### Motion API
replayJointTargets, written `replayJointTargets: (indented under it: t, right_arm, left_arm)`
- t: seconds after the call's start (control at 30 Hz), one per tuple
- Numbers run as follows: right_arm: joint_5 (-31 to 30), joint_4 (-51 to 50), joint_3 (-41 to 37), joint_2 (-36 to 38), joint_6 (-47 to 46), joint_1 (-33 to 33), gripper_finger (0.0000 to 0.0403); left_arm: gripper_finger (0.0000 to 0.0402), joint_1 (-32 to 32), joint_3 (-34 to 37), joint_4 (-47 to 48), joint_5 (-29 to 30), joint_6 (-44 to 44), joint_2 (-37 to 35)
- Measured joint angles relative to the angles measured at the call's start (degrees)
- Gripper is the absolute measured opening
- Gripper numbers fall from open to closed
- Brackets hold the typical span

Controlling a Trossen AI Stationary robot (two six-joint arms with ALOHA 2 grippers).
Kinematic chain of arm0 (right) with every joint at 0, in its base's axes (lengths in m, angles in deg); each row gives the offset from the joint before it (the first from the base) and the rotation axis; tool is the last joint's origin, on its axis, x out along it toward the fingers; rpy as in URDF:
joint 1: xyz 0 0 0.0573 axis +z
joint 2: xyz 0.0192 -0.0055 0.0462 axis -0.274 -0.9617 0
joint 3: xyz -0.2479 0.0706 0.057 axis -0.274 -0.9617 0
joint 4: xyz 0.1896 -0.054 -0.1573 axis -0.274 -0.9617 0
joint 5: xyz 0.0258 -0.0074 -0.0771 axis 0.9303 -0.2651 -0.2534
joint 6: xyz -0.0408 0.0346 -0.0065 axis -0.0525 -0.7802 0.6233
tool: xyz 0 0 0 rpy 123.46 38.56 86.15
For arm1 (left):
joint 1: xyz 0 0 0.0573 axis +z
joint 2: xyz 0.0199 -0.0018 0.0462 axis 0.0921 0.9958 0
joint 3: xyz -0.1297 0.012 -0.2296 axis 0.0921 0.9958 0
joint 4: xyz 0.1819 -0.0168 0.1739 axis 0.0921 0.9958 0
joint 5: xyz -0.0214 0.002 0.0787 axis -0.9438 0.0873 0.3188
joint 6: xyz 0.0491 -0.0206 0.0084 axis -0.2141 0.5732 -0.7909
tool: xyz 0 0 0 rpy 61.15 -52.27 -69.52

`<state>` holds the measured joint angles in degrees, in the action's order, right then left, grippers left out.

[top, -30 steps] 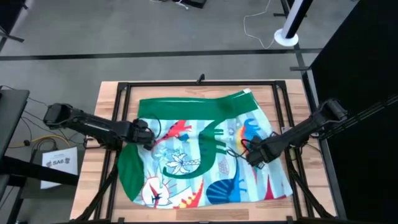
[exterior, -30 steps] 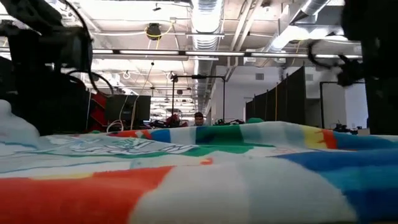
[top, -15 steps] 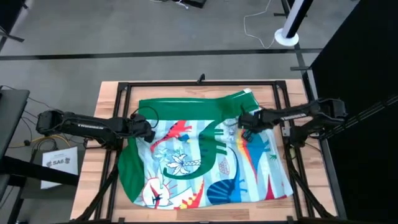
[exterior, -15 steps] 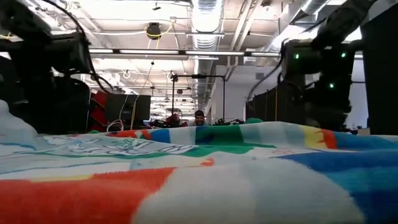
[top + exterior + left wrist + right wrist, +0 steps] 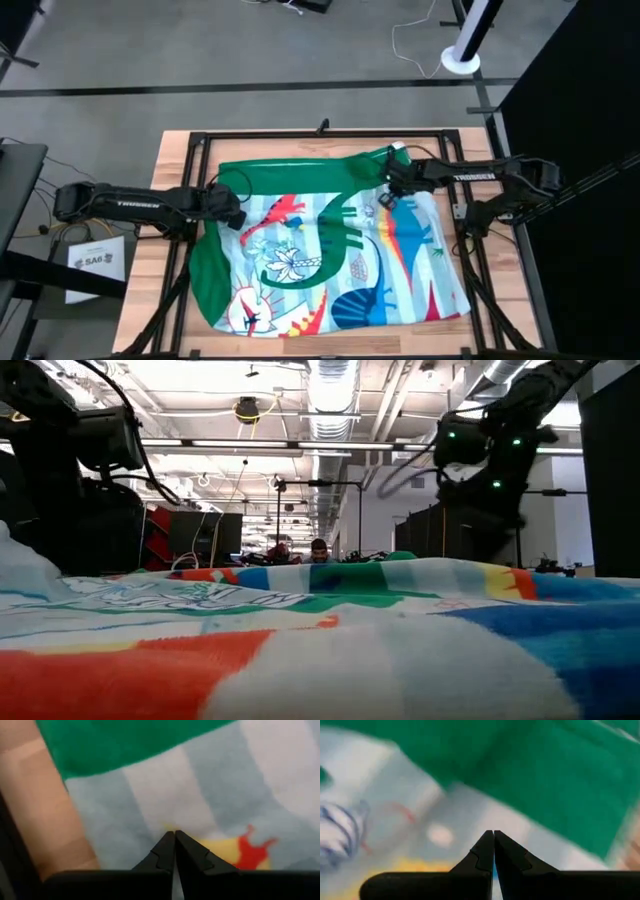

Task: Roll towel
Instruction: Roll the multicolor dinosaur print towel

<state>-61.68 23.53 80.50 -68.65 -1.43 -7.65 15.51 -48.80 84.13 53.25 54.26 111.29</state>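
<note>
Towel (image 5: 330,250): 1, spread over the wooden table (image 5: 170,165), green border at its far and left edges. Beside the table, a white sheet (image 5: 92,262) reads "SA6". 2 grippers, fingers pressed together, holding nothing: left gripper (image 5: 237,218) over the towel's left edge, right gripper (image 5: 392,180) near its far-right corner.

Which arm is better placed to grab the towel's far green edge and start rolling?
Probably right: its pincer hangs over the towel's far green band, while the left pincer sits at the side edge.
</note>
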Motion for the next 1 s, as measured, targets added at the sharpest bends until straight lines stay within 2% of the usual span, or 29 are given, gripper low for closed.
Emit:
replayJointTargets:
  t: [0.2, 0.27, 0.37, 0.43, 0.57, 0.63, 0.7, 0.83, 1.0]
  right_arm:
    - [1.9, 4.2, 0.2, -9.7, 0.9, -8.7, 0.0]
    - [1.9, 4.5, 0.4, -11.1, 0.0, -10.6, 0.0]
    - [-1.2, 3.7, 0.1, -10.1, -2.0, -11.4, 0.0]
    - [-3.2, 0.4, 0.2, -7.3, -3.9, -11.5, 0.0]
    - [-3.3, -12.9, 4.9, 2.1, -7.3, -9.9, 0.0]
    - [-2.3, -20.7, 7.3, 6.8, -7.3, -9.5, 0.0]
    - [0.5, -24.5, 9.8, 10.9, -5.8, -9.3, 0.0]
    - [8.1, -24.4, 15.6, 18.3, 2.2, -9.0, 0.0001]
    - [8.9, -25.2, 20.9, 18.2, 16.8, -9.4, 0.0027]
  left_arm:
    - [0.0, 0.8, 1.7, -0.2, 1.0, 0.4, -0.1]
    - [0.0, 0.8, 1.7, 0.4, 1.3, 0.4, -0.2]
    - [0.0, 0.8, 1.5, 0.6, 0.2, -0.7, -0.2]
    - [0.0, 0.9, 0.6, 1.1, -4.2, -0.8, -0.2]
    - [0.0, 0.7, -4.6, 1.7, -25.1, 2.5, -0.1]
    - [0.0, 0.4, -9.0, 1.7, -29.9, 2.3, -0.2]
    - [0.0, 0.4, -12.6, 3.6, -29.1, 0.5, -0.2]
    - [0.0, 2.9, -19.4, 4.7, -21.6, -5.6, -0.3]
    - [0.0, 10.6, -22.6, 4.4, -16.1, -14.7, 0.2]
